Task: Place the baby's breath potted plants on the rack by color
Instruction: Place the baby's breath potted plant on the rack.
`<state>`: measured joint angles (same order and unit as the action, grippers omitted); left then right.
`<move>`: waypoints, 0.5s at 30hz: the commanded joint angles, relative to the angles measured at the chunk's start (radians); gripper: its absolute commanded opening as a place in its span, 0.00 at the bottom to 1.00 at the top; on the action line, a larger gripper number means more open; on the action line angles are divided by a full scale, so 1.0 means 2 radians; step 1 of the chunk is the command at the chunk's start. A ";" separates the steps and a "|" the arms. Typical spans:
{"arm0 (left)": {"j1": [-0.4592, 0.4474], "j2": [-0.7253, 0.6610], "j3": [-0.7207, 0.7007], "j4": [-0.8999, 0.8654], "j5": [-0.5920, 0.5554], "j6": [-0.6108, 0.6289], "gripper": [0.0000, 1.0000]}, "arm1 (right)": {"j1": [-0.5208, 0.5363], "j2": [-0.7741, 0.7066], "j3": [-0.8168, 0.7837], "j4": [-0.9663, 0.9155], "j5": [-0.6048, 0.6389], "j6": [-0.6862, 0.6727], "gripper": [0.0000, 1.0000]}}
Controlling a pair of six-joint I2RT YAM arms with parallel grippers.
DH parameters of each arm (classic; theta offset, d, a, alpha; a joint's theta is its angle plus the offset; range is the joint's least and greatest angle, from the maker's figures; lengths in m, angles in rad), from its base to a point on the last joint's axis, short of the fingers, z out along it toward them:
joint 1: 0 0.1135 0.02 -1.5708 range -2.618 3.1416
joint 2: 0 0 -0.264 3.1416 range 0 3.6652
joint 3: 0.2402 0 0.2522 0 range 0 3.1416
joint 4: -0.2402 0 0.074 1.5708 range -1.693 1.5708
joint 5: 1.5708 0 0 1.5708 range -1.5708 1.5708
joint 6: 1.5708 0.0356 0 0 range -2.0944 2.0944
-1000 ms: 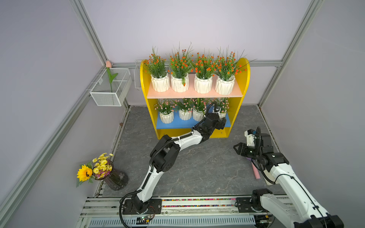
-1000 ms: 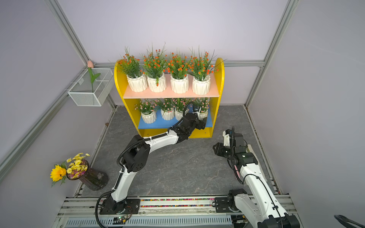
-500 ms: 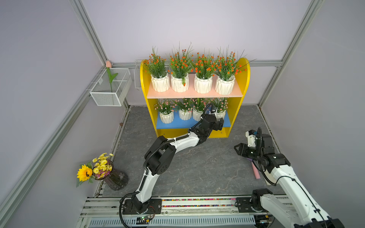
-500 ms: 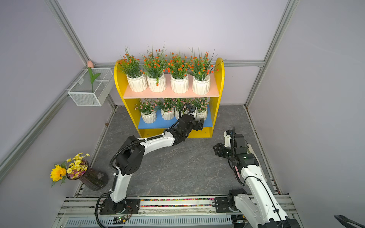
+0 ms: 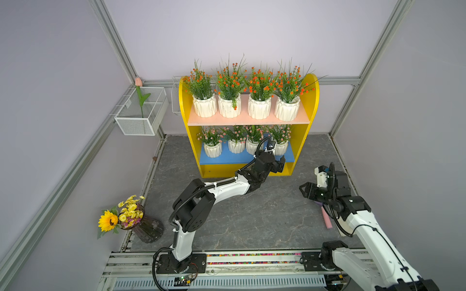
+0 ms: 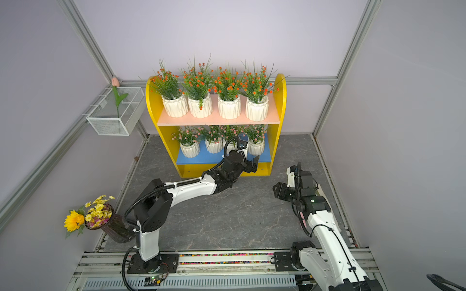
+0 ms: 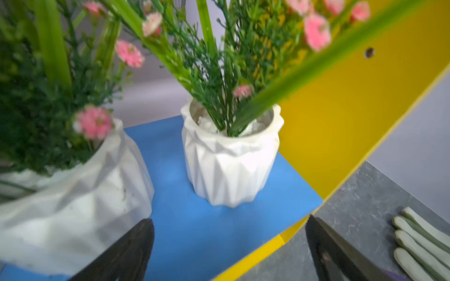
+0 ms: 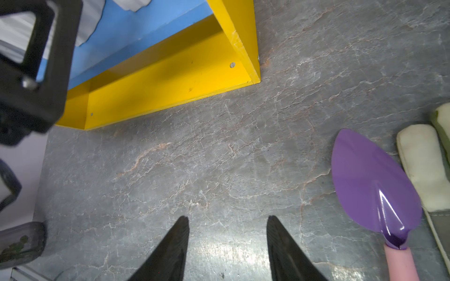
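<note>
Baby's breath potted plants [image 5: 259,107] stand sorted on the rack [image 5: 312,100] in both top views, four orange-bloomed pots on the pale pink upper board [image 5: 242,121] and four pink-bloomed ones on the blue lower board [image 5: 227,158]. We see the left end effector [image 7: 227,221] at the lower tier's front edge, its jaws spread wide and holding nothing. The rightmost pink-bloomed pot [image 7: 231,167] stands upright straight ahead of it, centred on the gap between the fingers [image 7: 131,250] but apart from both. A neighbouring pot [image 7: 73,194] sits close on one side and the yellow side panel [image 7: 341,109] on the other. The right end effector [image 8: 227,219] hangs well off over bare counter [image 8: 219,158] beside a purple trowel [image 8: 372,185], jaws partly apart and empty, so the left arm is much the nearer. We judge the sorting done; any coming move is a straight pull back along that line, clear of the overhanging sprigs [image 7: 219,60].
</note>
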<state>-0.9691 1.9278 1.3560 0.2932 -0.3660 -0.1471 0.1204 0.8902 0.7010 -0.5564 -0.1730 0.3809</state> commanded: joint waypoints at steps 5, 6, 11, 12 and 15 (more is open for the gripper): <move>-0.022 -0.113 -0.067 -0.120 -0.100 -0.047 1.00 | -0.014 -0.009 -0.016 0.041 0.032 -0.013 0.83; -0.023 -0.130 -0.070 -0.157 -0.133 -0.059 1.00 | -0.016 -0.011 -0.019 0.050 0.034 -0.013 0.88; -0.010 -0.214 -0.072 -0.317 -0.237 -0.075 1.00 | -0.031 0.004 -0.018 0.069 0.039 -0.014 0.88; 0.001 -0.232 -0.071 -0.346 -0.235 -0.077 1.00 | -0.033 0.008 -0.015 0.068 0.047 -0.013 0.88; 0.041 -0.289 -0.082 -0.388 -0.229 -0.059 1.00 | -0.038 0.010 -0.011 0.075 0.077 -0.008 0.88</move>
<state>-0.9470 1.4338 1.2114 -0.2848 -0.7429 -0.2531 0.0547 0.9028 0.6743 -0.4454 -0.0868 0.3618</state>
